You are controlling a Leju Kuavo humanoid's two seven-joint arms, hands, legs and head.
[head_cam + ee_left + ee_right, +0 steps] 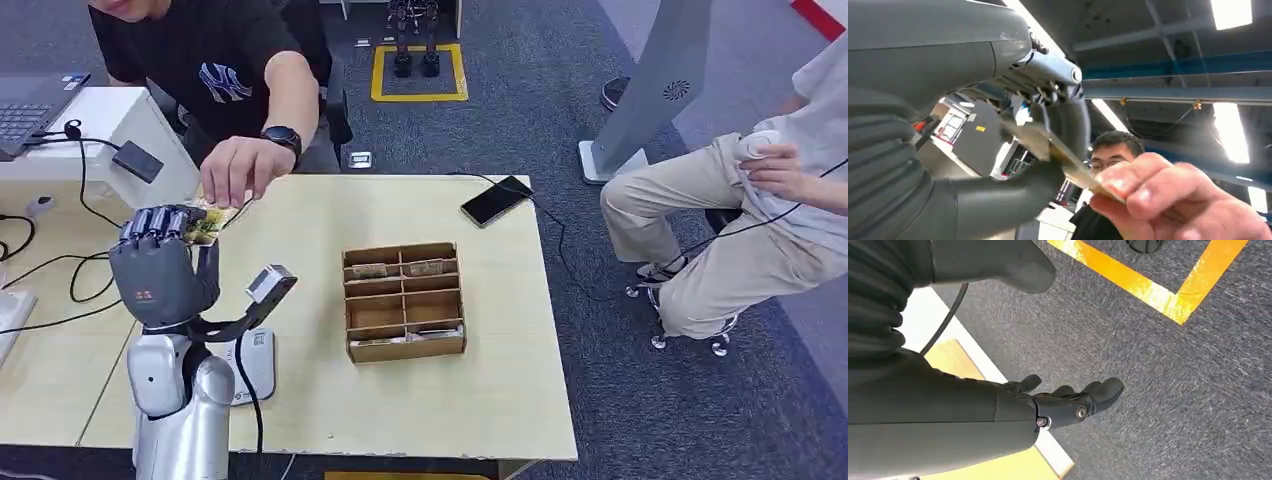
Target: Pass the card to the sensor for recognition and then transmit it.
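At the table's (pixel 420 400) ten o'clock corner, the left hand (pixel 165 265) is raised with the card (pixel 207 224) caught between its fingers (pixel 160 222) and thumb, while a person's hand (pixel 235 170) pinches the card's far edge from twelve o'clock. Both hold it at once, so the step looks like a handover. To do it well, I judge the left hand should keep steady and hold its squeeze until one side clearly has the card alone, with no tugging. The sensor (pixel 255 360), a small grey pad, lies on the table at about five o'clock of the wrist. The divided wooden box (pixel 403 300) sits at three o'clock. The right hand (pixel 1068 400) hangs over the floor, fingers loosely apart, holding nothing.
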